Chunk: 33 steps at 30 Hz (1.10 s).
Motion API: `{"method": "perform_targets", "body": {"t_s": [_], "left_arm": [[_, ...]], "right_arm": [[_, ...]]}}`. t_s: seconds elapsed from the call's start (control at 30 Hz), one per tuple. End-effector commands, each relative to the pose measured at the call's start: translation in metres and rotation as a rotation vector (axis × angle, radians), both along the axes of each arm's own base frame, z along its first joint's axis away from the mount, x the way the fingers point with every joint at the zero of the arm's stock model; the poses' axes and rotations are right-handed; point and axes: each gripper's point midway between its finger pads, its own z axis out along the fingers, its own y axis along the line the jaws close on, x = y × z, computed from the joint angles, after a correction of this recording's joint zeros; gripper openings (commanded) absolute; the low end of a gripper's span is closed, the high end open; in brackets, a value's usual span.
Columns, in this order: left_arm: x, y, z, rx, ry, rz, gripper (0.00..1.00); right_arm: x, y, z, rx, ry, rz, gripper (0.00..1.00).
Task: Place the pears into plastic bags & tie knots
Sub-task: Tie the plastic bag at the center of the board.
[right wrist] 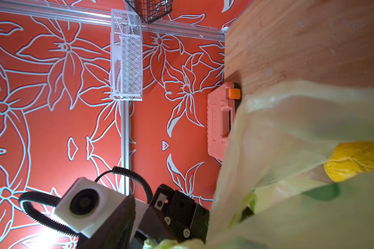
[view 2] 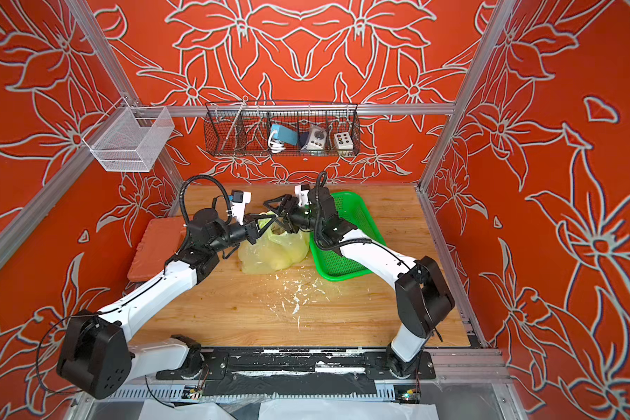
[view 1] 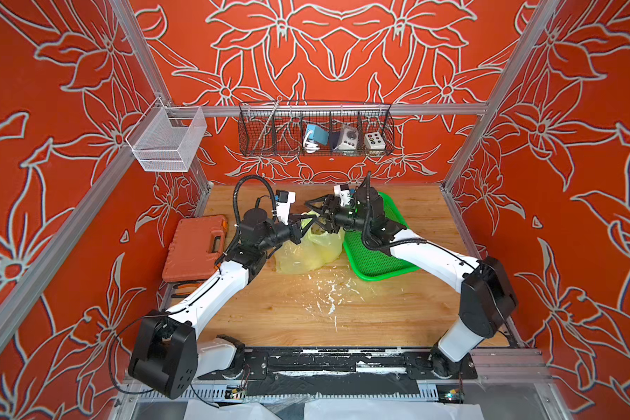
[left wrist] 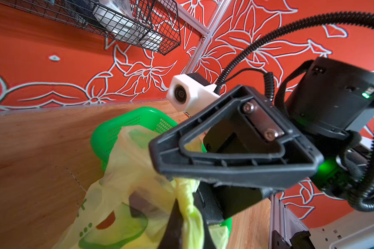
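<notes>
Two arms on show: left arm [view 1: 211,291] and right arm [view 1: 437,254], white shells with chunky black joint housings. Black ribbed cable conduit [left wrist: 268,41] curls off the wrist. There's the white boxy wrist camera [left wrist: 188,94], dark round lens. The right hand [view 1: 311,212] carries black open-triangle fingers [left wrist: 235,172], two silver screws [left wrist: 247,106] on a metal plate, and a green status light [left wrist: 327,167] glowing.

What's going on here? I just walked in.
Two robot arms are working on a thin yellow-green plastic bag on the wooden table, beside a green basket. The left gripper is shut on a twisted strand of the bag's top; the right gripper, jaws apart, is at the bag's mouth. A yellow pear shows inside. No finished knot shows.
</notes>
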Motion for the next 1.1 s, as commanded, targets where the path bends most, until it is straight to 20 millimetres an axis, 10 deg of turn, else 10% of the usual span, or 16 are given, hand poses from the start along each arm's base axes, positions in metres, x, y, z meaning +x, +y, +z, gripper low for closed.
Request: {"method": "perform_targets", "body": {"t_s": [0.0, 1.07], "left_arm": [[-0.009, -0.003, 0.001, 0.007, -0.02, -0.031, 0.0], [-0.022, -0.007, -0.013, 0.024, 0.006, -0.092, 0.0]], "right_arm": [[-0.003, -0.008, 0.039, 0.074, -0.075, -0.012, 0.68], [0.0, -0.045, 0.105, 0.439, -0.359, -0.135, 0.55]]}}
